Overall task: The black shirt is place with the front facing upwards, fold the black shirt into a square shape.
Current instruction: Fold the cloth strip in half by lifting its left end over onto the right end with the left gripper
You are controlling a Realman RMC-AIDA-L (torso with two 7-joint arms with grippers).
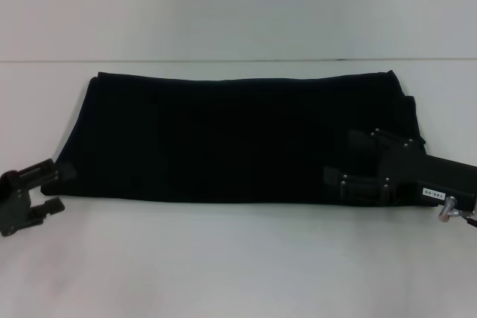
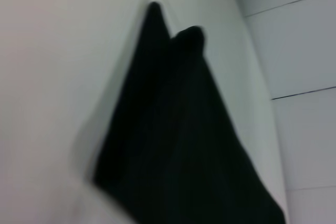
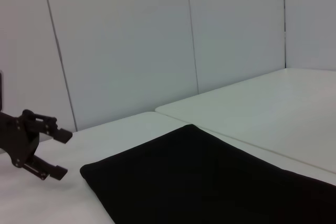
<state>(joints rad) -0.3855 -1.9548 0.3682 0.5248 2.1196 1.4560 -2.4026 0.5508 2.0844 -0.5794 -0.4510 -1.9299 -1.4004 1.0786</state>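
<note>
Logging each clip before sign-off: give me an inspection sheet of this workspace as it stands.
Surface: white table, a seam runs across its far part.
Job's things: black shirt lies flat, folded into a long wide band; no lettering shows.
Clutter: nothing seen.
Grippers: left end effector open, at the band's near left corner, off the cloth; right end effector open, over the band's right end.
Cables: a short dark one with a silver plug at the right gripper.
Surroundings: pale panelled wall behind the table.

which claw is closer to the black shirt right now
Right. The right claw sits over the black shirt at its right end; the left claw, open, is just off its left corner.
</note>
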